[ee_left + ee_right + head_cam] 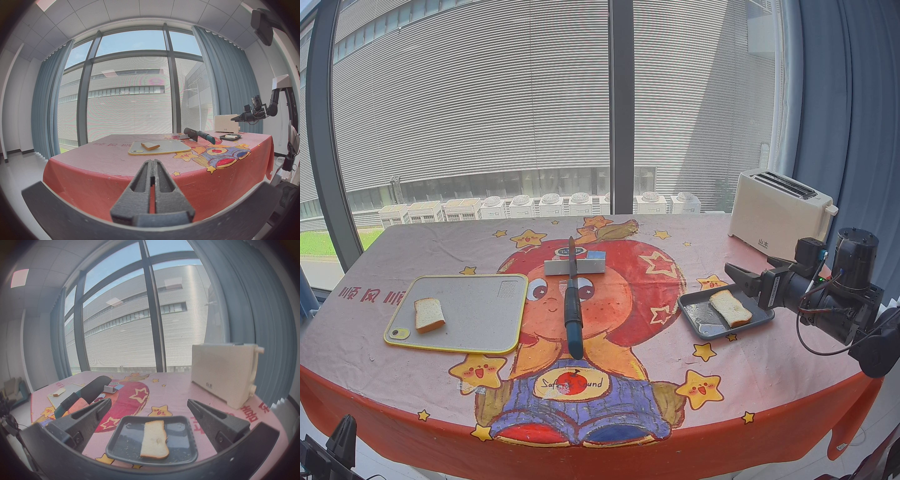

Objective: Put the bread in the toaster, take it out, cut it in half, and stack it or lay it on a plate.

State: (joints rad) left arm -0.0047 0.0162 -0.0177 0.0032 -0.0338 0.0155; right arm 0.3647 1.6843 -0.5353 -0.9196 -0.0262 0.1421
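Bread (153,440): on plate (182,443) by right edge of table (787,369), long axis along reach of right tool (147,401).
Right tool: open, nearer arm.
Left tool (152,168): closed, off table.

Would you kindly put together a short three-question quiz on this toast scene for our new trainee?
1. True or false: the knife lies on the cutting board.
2. Multiple choice: the right gripper has its jaws A) shut on bread; B) open, near the plate; C) shut and empty.
3. Short answer: what lies under the left bread piece, and what under the right bread piece?

Key
1. False: it rests in a small holder between board and plate.
2. B.
3. The cutting board; the plate.
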